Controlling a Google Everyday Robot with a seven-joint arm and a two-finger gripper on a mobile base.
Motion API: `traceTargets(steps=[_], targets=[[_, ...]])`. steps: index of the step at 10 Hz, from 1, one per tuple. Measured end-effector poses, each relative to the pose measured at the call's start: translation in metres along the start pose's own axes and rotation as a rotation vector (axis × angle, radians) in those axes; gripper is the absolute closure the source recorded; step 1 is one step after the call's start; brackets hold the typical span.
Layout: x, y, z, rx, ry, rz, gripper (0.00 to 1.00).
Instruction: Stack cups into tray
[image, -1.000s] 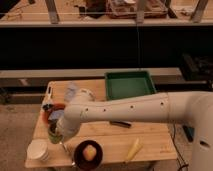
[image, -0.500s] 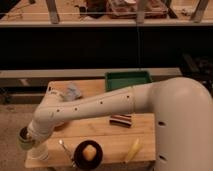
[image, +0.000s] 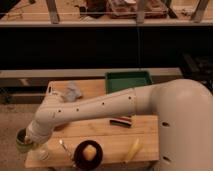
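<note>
My gripper (image: 29, 141) is at the table's front-left edge, at the end of the white arm that reaches across from the right. It is shut on the pale green cup (image: 22, 144) and holds it just past the left edge. The cream-white cup (image: 42, 154) stands on the table right beside it, to the lower right. The dark green tray (image: 129, 80) lies at the far side of the table, right of middle, far from the gripper. The steel cup is not in view.
A reddish-brown bowl (image: 89, 152) holding a yellowish round thing sits at the front. A spoon (image: 65, 147) lies left of it and a banana (image: 132, 149) to its right. A dark flat object (image: 121, 121) lies mid-table, and a crumpled grey cloth (image: 71, 92) at the back left.
The gripper swung left and toward the front with the pale green cup, from over the table's left part to its front-left edge. The arm now stretches farther across the table.
</note>
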Motion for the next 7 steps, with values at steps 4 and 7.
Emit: traceTargets(steps=[4, 7], targets=[[0.0025, 0.0133, -0.0026, -0.018, -0.010, -0.001, 0.90], [0.0038, 0.0157, 0.0025, -0.041, 0.000, 0.004, 0.60]])
